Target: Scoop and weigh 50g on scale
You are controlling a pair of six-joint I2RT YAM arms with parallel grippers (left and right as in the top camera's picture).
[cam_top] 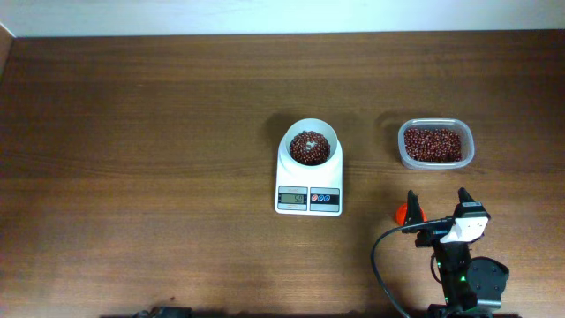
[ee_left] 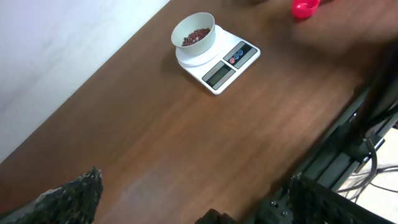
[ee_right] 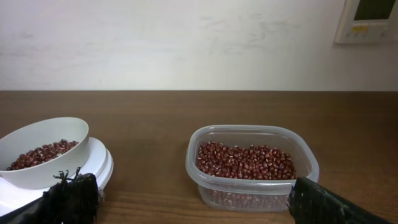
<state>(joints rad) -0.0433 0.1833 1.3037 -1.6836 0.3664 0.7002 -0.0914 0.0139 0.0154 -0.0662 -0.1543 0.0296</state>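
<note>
The white scale [cam_top: 308, 181] stands mid-table with its round bowl [cam_top: 311, 132] on top. The bowl holds a heap of dark red-brown beans [cam_top: 310, 147]. My right gripper [cam_top: 439, 199] hovers open near the front edge, below a clear tub [cam_top: 435, 162] of more beans, with nothing between its fingers. A red scoop [cam_top: 401, 213] lies on the table beside its left finger. In the right wrist view the tub [ee_right: 252, 190] is just ahead and the bowl [ee_right: 43, 149] is at left. My left gripper [ee_left: 194, 176] is open and empty, far from the scale [ee_left: 217, 62].
Bare brown wood stretches across the left half of the table [cam_top: 132, 159]. A black frame with cables [ee_left: 354, 149] runs along the table's front edge. A white wall lies behind the table.
</note>
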